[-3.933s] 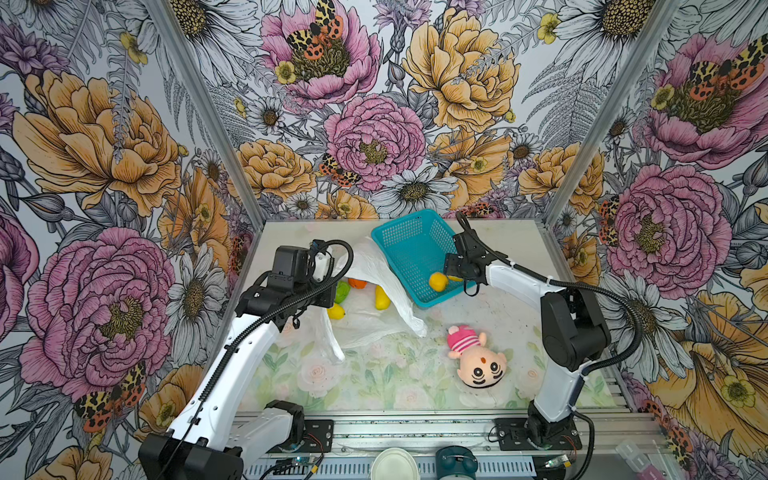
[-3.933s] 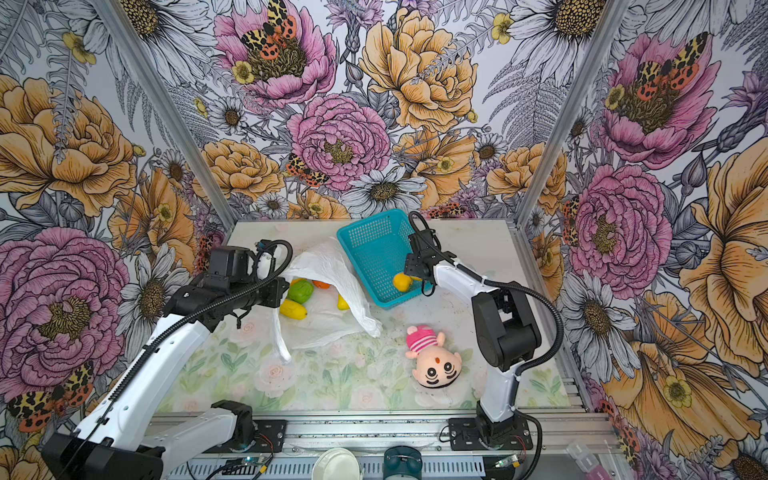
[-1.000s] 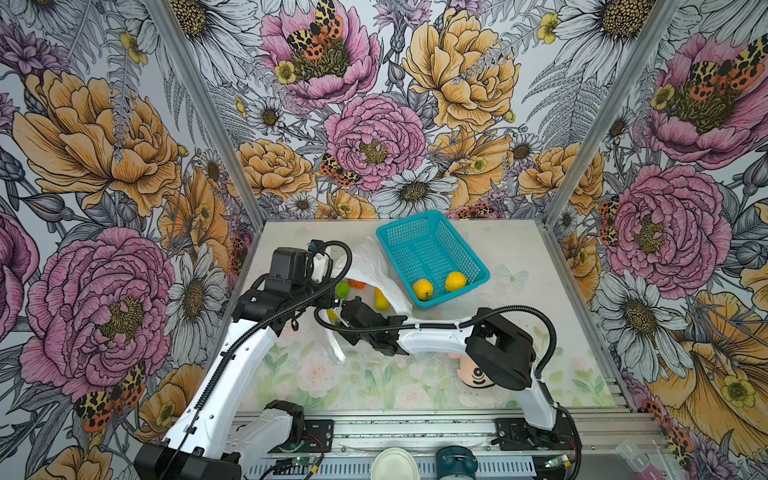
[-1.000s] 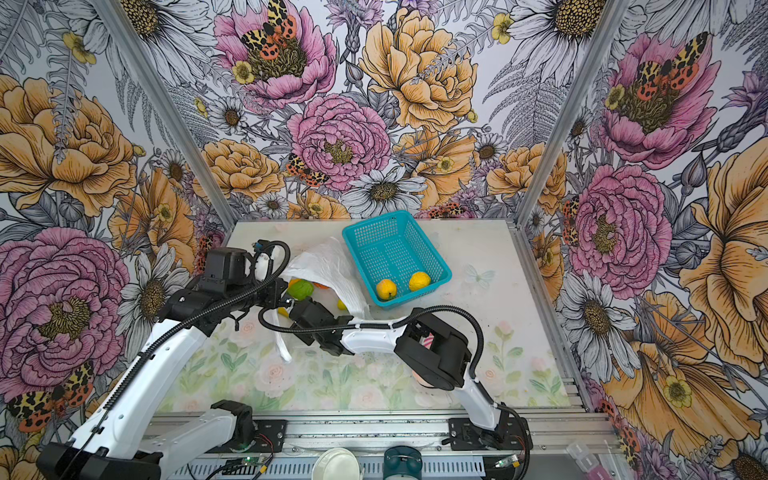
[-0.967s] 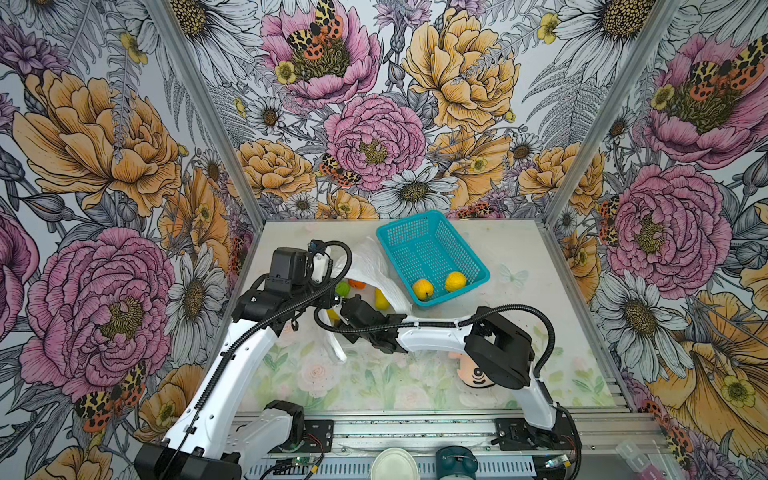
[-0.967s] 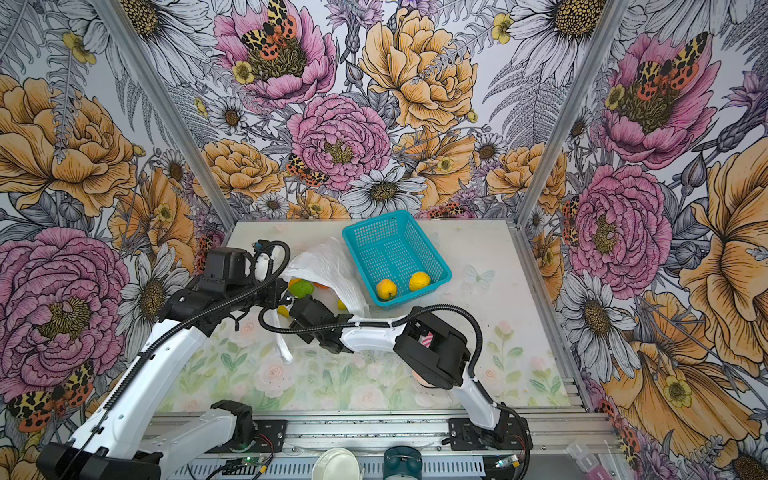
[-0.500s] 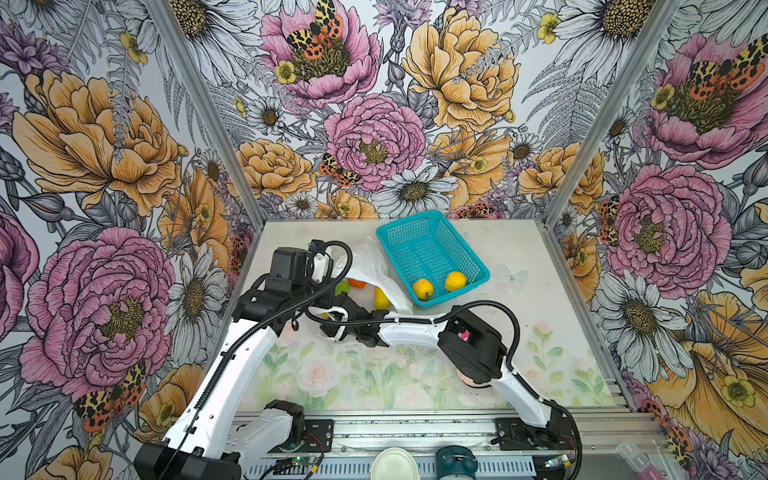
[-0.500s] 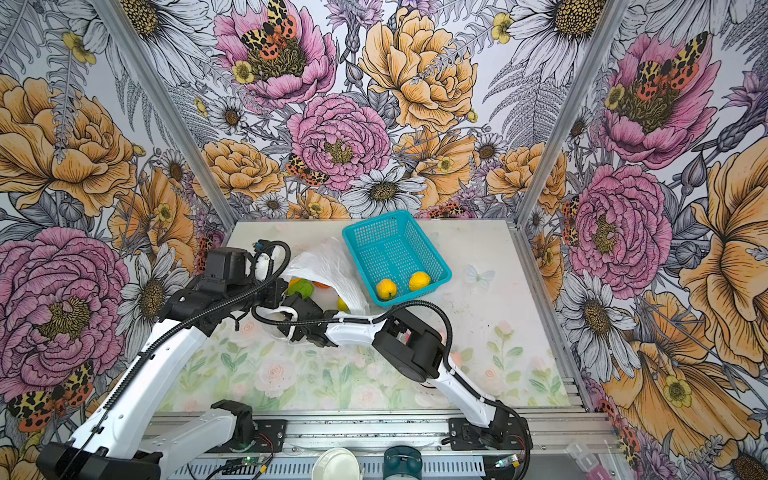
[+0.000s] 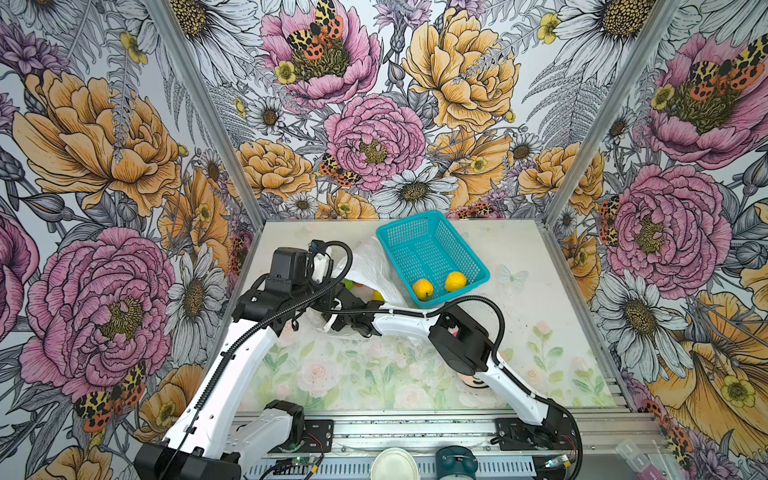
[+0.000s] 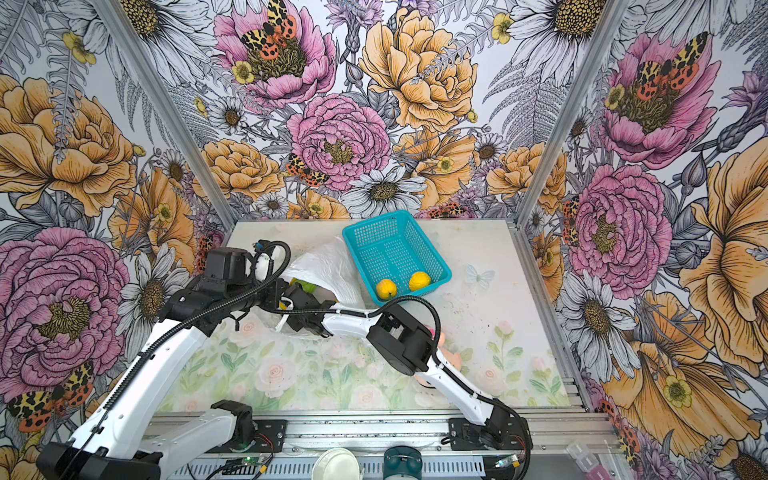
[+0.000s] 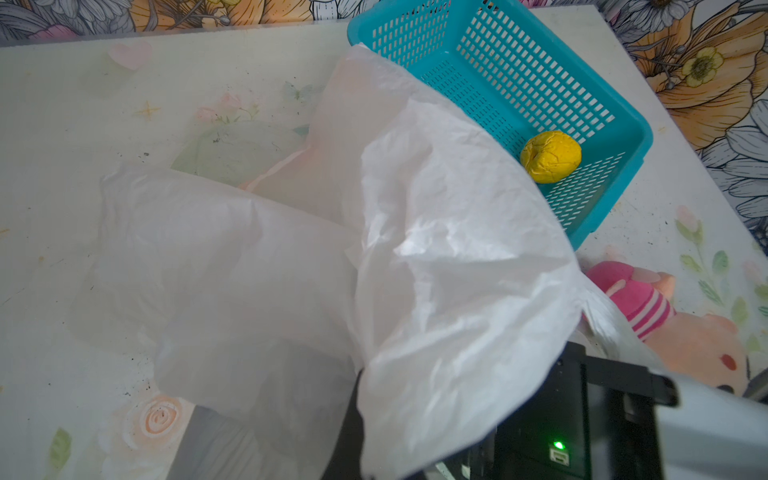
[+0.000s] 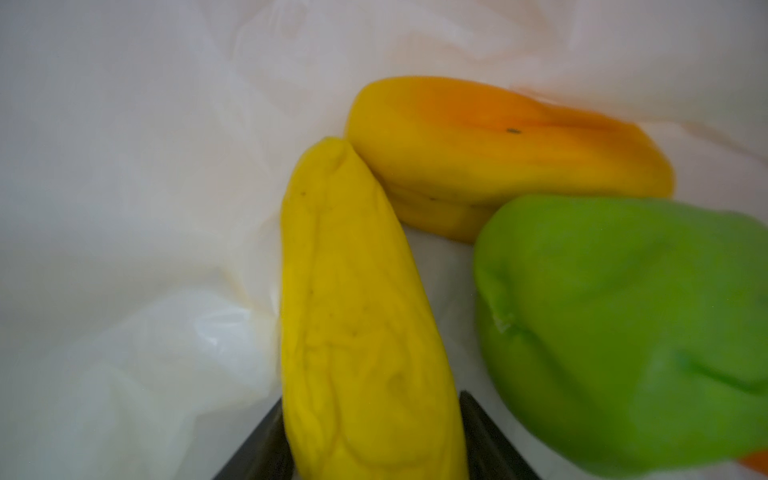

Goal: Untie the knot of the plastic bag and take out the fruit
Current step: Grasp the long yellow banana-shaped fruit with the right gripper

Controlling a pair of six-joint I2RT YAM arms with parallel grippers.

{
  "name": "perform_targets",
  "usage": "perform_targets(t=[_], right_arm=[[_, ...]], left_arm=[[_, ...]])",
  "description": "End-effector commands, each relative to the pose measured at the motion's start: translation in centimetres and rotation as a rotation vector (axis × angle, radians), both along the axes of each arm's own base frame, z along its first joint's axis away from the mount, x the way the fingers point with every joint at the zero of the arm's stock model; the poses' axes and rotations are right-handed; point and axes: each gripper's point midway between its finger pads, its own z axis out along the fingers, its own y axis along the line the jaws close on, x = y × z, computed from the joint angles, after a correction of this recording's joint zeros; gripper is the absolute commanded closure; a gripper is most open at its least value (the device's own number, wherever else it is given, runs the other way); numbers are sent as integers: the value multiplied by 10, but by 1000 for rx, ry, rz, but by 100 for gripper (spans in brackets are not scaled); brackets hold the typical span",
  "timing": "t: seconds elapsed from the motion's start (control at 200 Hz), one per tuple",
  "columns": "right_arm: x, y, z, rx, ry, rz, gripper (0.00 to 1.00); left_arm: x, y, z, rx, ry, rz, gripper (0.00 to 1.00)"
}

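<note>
The left gripper [image 9: 323,297] stays put at the near-left edge of the plastic bag [image 9: 370,266], jaws fully closed on the thin film and holding the mouth up and open, just where it was four seconds back. In the left wrist view the white sheet drapes right over it. The big change is on the other side. The right gripper [image 9: 341,300], which was up at the teal basket [image 9: 432,253] four seconds ago, has swung across the middle and pushed into the bag's mouth, a little deeper than half a second ago. Its wrist view shows the payoff: a yellow oblong fruit [image 12: 357,311] sits between the two dark fingers, jaws part-way closed and pressed to both its sides. An orange-yellow fruit [image 12: 498,153] touches its far tip, and a green fruit [image 12: 623,332] lies just beside it, all on the white film. The basket now carries two round yellow-orange fruits [image 9: 422,289] at its near end, up from one. The plush doll [image 11: 648,299], once in the open, is now mostly hidden under the right arm's elbow in both top views.
</note>
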Motion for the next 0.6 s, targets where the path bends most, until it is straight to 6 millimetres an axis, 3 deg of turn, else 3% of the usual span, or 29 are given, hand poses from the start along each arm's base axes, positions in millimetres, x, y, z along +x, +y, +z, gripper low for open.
perform_targets(t=[0.0,0.27,0.485,0.595], right_arm=[[-7,-10,3,-25,30,-1,45],[-21,-24,45,-18,-29,-3,69],[-43,-39,91,109,-99,27,70],[-56,-52,119,211,-160,53,65]], left_arm=[[0,-2,4,-24,-16,-2,100],[2,1,1,-21,-8,8,100],[3,2,0,-15,-7,15,100],[3,4,-3,-8,1,23,100]])
